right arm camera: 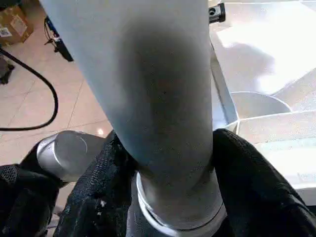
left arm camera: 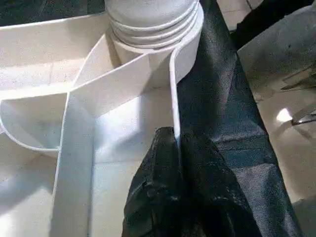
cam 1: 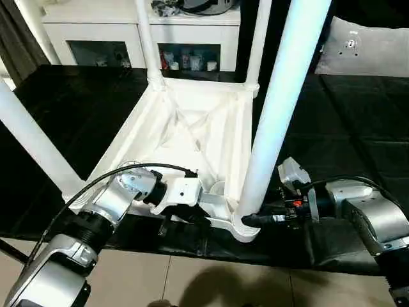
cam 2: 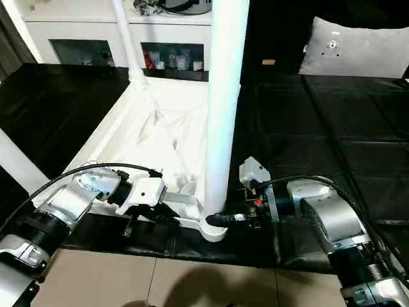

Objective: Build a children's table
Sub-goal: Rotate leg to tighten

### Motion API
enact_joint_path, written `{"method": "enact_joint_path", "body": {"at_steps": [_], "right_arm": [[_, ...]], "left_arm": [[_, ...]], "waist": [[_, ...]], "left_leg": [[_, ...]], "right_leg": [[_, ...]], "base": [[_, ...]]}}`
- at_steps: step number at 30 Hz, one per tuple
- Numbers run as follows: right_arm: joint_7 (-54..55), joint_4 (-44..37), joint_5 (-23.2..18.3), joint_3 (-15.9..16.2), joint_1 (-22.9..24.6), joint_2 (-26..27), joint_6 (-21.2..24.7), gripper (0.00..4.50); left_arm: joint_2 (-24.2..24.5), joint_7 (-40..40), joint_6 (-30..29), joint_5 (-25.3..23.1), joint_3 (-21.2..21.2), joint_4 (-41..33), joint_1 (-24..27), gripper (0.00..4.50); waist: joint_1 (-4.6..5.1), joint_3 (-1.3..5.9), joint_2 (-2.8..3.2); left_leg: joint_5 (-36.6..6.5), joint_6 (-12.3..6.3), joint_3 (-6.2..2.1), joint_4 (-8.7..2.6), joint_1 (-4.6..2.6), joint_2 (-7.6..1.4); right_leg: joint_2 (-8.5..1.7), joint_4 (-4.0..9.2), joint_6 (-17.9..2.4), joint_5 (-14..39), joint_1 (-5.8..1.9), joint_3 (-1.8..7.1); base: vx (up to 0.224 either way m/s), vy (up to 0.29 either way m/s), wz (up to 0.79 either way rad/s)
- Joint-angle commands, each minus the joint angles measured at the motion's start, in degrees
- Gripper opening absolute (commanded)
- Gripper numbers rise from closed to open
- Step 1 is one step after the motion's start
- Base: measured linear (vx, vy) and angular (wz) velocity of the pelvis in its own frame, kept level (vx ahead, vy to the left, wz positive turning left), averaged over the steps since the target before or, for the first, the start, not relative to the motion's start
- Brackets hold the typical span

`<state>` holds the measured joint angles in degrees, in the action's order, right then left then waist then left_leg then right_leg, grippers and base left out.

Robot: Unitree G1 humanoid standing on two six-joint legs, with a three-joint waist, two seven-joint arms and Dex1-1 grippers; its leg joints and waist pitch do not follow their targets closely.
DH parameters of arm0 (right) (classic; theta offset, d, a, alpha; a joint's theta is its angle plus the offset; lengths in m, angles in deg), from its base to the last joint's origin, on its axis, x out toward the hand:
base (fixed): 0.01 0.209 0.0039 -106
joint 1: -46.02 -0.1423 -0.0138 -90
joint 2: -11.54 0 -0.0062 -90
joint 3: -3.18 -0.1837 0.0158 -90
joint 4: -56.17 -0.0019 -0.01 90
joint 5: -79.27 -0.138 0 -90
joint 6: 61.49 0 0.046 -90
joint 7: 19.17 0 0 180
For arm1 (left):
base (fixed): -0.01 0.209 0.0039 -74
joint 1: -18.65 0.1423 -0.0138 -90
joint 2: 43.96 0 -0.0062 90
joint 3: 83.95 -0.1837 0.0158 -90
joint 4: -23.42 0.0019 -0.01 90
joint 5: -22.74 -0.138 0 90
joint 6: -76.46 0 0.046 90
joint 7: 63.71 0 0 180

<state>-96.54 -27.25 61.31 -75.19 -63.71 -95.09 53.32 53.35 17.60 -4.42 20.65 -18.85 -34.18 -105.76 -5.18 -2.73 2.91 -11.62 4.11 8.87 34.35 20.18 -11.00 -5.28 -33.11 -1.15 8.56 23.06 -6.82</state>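
From the head, the upturned table top (cam 1: pixel 192 128) lies on black cloth (cam 1: pixel 358 147) beyond both pincers; the left gripper (left arm camera: pixel 175 148) pinches its thin, stiff rim wall, while the right gripper (right arm camera: pixel 173 163) clamps the light, slippery near leg (right arm camera: pixel 148 74) just above the socket, probably the surest hold.

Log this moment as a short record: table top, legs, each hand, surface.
table top: white table top lies underside up, ribs showing, on the black mat
legs: four white legs stand in the corner sockets; the near right leg is the one being handled
left hand: left hand pinches the table top's thin side wall beside the near right socket
right hand: right hand is closed around the base of the near right leg, just above its socket
surface: black mat, tiled floor at its near edge
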Motion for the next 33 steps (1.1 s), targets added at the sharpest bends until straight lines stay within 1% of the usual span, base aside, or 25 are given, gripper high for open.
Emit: {"method": "enact_joint_path", "body": {"at_steps": [1, 4, 5, 6, 7, 8, 9, 10, 11, 12, 13, 14, 15, 16, 17, 19, 20, 23, 24, 25, 26, 28, 29, 30, 33], "right_arm": [[3.01, -1.31, -1.28, -0.87, 0.37, 1.52, 1.73, 2.1], [8.6, -0.82, -0.43, -2.34, 0.26, 4.16, 1.96, 2.07], [16.36, -0.55, 1.34, -3.23, -0.18, 7.77, 2.99, 2.05], [19.62, -0.31, 2.45, -3.3, -0.52, 9.26, 3.62, 2.04], [21.75, -0.19, 3.17, -3.35, -0.73, 10.21, 4.09, 2.02], [25.91, 0.72, 4.44, -3.78, -1.54, 12.08, 5.42, 2.02], [30.19, 1.67, 5.72, -4.26, -2.38, 13.99, 6.82, 2.01], [32.8, 2.22, 6.46, -4.58, -2.89, 15.14, 7.71, 2.0], [36.47, 3.19, 7.68, -5.02, -3.65, 16.66, 8.37, 1.99], [39.48, 3.99, 8.48, -5.51, -4.25, 18.06, 8.98, 1.99], [42.23, 4.79, 9.23, -5.78, -4.83, 19.58, 9.42, 1.99], [43.73, 5.21, 9.62, -5.91, -5.14, 20.45, 9.65, 1.99], [45.6, 5.9, 10.4, -5.62, -5.58, 21.83, 9.11, 1.99], [46.54, 6.23, 10.86, -5.41, -5.78, 22.55, 8.7, 1.99], [46.89, 6.63, 11.08, -5.13, -5.88, 23.25, 7.15, 1.99], [45.96, 6.76, 10.16, -5.28, -5.71, 23.88, 4.97, 2.52], [45.69, 6.67, 10.05, -5.26, -5.64, 23.83, 4.53, 2.52], [44.14, 4.9, 9.63, -5.82, -4.85, 22.94, 4.42, 2.75], [43.06, 4.28, 9.29, -5.86, -4.47, 22.13, 4.07, 2.75], [42.95, 4.19, 9.25, -5.86, -4.42, 22.03, 4.02, 2.98], [41.96, 3.69, 8.94, -5.84, -4.07, 21.45, 3.78, 3.05], [38.86, 2.42, 8.19, -5.96, -3.03, 19.51, 2.71, 3.08], [36.94, 1.79, 7.59, -6.14, -2.48, 18.31, 2.23, 3.23], [33.9, 0.79, 6.26, -6.54, -1.77, 16.6, 1.98, 3.38], [25.31, -1.62, 3.73, -6.89, -0.04, 10.88, 1.19, 3.53]], "left_arm": [[-1.03, 1.47, -1.45, 0.71, -0.75, -2.26, -0.11, 0.0], [-1.83, -0.25, -4.64, 0.67, -0.36, -2.96, -0.18, 0.0], [-3.23, -3.15, -8.57, 0.62, 0.3, -3.47, -0.45, 0.0], [-3.91, -4.74, -10.29, 0.33, 0.52, -3.79, -0.57, 0.0], [-4.34, -5.78, -11.46, 0.13, 0.65, -4.05, -0.64, 0.0], [-5.42, -7.95, -13.23, -0.19, 1.01, -4.13, -0.88, 0.0], [-6.55, -10.18, -14.98, -0.48, 1.4, -4.22, -1.1, 0.0], [-7.25, -11.59, -16.04, -0.73, 1.56, -4.32, -1.22, 0.0], [-8.23, -13.57, -16.99, -1.26, 1.7, -4.26, -1.46, 0.0], [-9.34, -15.6, -18.3, -1.67, 1.97, -4.26, -1.67, 0.0], [-10.82, -17.97, -19.95, -1.9, 2.41, -4.25, -1.98, 0.0], [-11.72, -19.36, -20.99, -2.01, 2.7, -4.26, -2.15, 0.0], [-13.36, -22.18, -22.26, -2.73, 3.02, -4.11, -2.59, 0.0], [-14.24, -23.73, -22.86, -3.2, 3.14, -4.04, -2.83, 0.0], [-15.14, -25.21, -23.3, -3.82, 3.17, -4.02, -3.06, 0.0], [-16.18, -26.63, -23.73, -4.14, 3.41, -3.81, -3.38, 0.0], [-16.31, -26.79, -23.77, -4.13, 3.49, -3.76, -3.45, 0.0], [-15.31, -26.88, -23.61, -5.19, 3.37, -4.08, -3.43, 0.0], [-14.55, -26.41, -23.32, -5.27, 3.29, -4.27, -3.24, 0.0], [-14.45, -26.38, -23.34, -5.29, 3.27, -4.33, -3.21, 0.0], [-13.97, -26.11, -23.15, -5.27, 3.33, -4.36, -3.08, 0.0], [-12.4, -24.89, -21.96, -5.32, 3.4, -4.12, -2.73, 0.0], [-11.5, -23.89, -20.72, -5.24, 3.34, -3.79, -2.6, 0.0], [-10.48, -22.42, -19.5, -4.95, 3.38, -3.37, -2.53, 0.0], [-7.91, -18.32, -16.44, -4.51, 3.08, -2.22, -2.85, 0.0]], "waist": [[0.2, 4.0, -0.97], [0.44, 3.79, -0.98], [0.54, 3.73, -0.66], [0.93, 3.54, -0.51], [1.65, 3.36, -0.75], [2.3, 3.27, -0.66], [2.83, 3.19, -0.7], [3.77, 3.12, -0.69], [4.22, 3.04, -0.64], [5.43, 3.11, -0.69], [5.76, 3.13, -0.6], [6.38, 3.18, -0.77], [6.58, 3.21, -0.91], [6.82, 3.27, -0.77], [6.86, 3.28, -0.7], [6.79, 3.42, -0.85], [6.68, 3.48, -0.87], [5.91, 3.85, -0.82], [5.57, 4.0, -0.79], [5.27, 4.08, -0.84], [4.84, 4.2, -0.46], [4.26, 4.38, -0.58], [3.99, 4.45, -0.59], [3.67, 4.45, -0.65], [2.89, 4.32, -0.47]], "left_leg": [[-8.49, -3.98, 0.2, -3.94, 0.28, -2.05], [-9.45, -3.54, 0.26, -4.01, 0.2, -1.86], [-10.22, -3.19, 0.23, -4.05, 0.18, -1.71], [-10.9, -2.2, 0.07, -4.17, 0.14, -1.49], [-12.21, -1.4, 0.01, -4.21, 0.14, -1.22], [-13.68, -1.09, -0.14, -4.14, 0.12, -0.97], [-13.99, -0.75, -0.15, -4.14, 0.2, -0.98], [-15.42, -0.31, -0.44, -4.03, 0.23, -0.79], [-16.15, -0.23, -0.57, -4.02, 0.41, -0.73], [-17.65, -0.29, -0.7, -3.64, 0.28, -0.35], [-17.8, -0.49, -0.7, -3.53, 0.16, -0.31], [-17.85, -1.19, -0.74, -3.43, 0.44, -0.18], [-17.62, -1.44, -0.67, -3.43, 0.45, -0.21], [-17.45, -1.84, -0.74, -3.45, 0.27, -0.3], [-17.38, -2.08, -0.72, -3.48, 0.21, -0.36], [-16.51, -3.14, -0.66, -3.71, 0.45, -0.6], [-16.22, -3.37, -0.67, -3.73, 0.43, -0.65], [-12.94, -4.36, -0.52, -3.88, 0.43, -1.14], [-11.09, -4.81, -0.41, -3.86, 0.48, -1.3], [-9.37, -5.25, -0.38, -3.85, 0.78, -1.41], [-8.11, -5.49, -0.26, -3.69, 0.72, -1.35], [-6.51, -6.34, -0.14, -3.57, 0.76, -1.38], [-5.33, -6.93, -0.07, -3.51, 0.86, -1.31], [-4.8, -7.31, -0.13, -3.52, 0.91, -1.36], [-5.55, -7.77, 0.0, -3.57, 0.64, -1.61]], "right_leg": [[-3.29, 3.75, -9.39, 19.03, -3.62, 3.03], [-3.27, 4.11, -8.6, 21.4, -3.48, 2.95], [-3.31, 4.31, -7.93, 23.5, -3.44, 2.83], [-3.25, 4.68, -6.86, 25.87, -3.38, 2.61], [-3.06, 5.15, -5.63, 28.67, -3.37, 2.31], [-3.08, 5.58, -4.38, 31.35, -3.4, 2.03], [-2.92, 5.58, -4.08, 31.86, -3.34, 1.99], [-2.9, 5.89, -3.43, 33.63, -3.25, 1.48], [-2.9, 6.07, -2.81, 34.65, -3.39, 1.21], [-2.86, 6.75, -1.35, 36.43, -3.18, 0.67], [-2.94, 6.94, -1.28, 36.52, -3.09, 0.58], [-2.9, 7.15, -1.24, 36.09, -3.25, 0.38], [-2.83, 7.19, -1.22, 35.81, -3.24, 0.43], [-2.88, 7.18, -1.66, 35.14, -3.1, 0.35], [-2.87, 7.26, -1.82, 34.71, -3.06, 0.41], [-2.95, 6.84, -3.06, 31.73, -3.18, 0.84], [-2.95, 6.73, -3.37, 30.98, -3.23, 0.97], [-3.1, 5.8, -6.15, 24.97, -3.33, 1.82], [-3.13, 5.27, -7.73, 21.42, -3.38, 2.16], [-3.07, 4.73, -8.86, 18.68, -3.64, 2.29], [-3.18, 4.38, -9.81, 16.55, -3.68, 2.44], [-3.16, 4.03, -10.79, 13.08, -3.91, 2.61], [-3.18, 3.83, -11.17, 11.29, -4.06, 2.64], [-3.17, 3.69, -11.28, 10.75, -4.21, 2.6], [-3.15, 3.83, -11.19, 11.9, -3.97, 2.67]], "base": [[0.0, 0.0, 0.0], [0.0, 0.0, 0.0], [0.0, 0.0, 0.0], [0.0, 0.0, 0.0], [0.0, 0.0, 0.0], [0.0, 0.0, 0.0], [0.0, 0.0, 0.0], [0.0, 0.0, 0.0], [0.0, 0.0, 0.0], [0.0, 0.0, 0.0], [0.0, 0.0, 0.0], [0.0, 0.0, 0.0], [0.0, 0.0, 0.0], [0.0, 0.0, 0.0], [0.0, 0.0, 0.0], [0.0, 0.0, 0.0], [0.0, 0.0, 0.0], [0.0, 0.0, 0.0], [0.0, 0.0, 0.0], [0.0, 0.0, 0.0], [0.0, 0.0, 0.0], [0.0, 0.0, 0.0], [0.0, 0.0, 0.0], [0.0, 0.0, 0.0], [0.0, 0.0, 0.0]]}}
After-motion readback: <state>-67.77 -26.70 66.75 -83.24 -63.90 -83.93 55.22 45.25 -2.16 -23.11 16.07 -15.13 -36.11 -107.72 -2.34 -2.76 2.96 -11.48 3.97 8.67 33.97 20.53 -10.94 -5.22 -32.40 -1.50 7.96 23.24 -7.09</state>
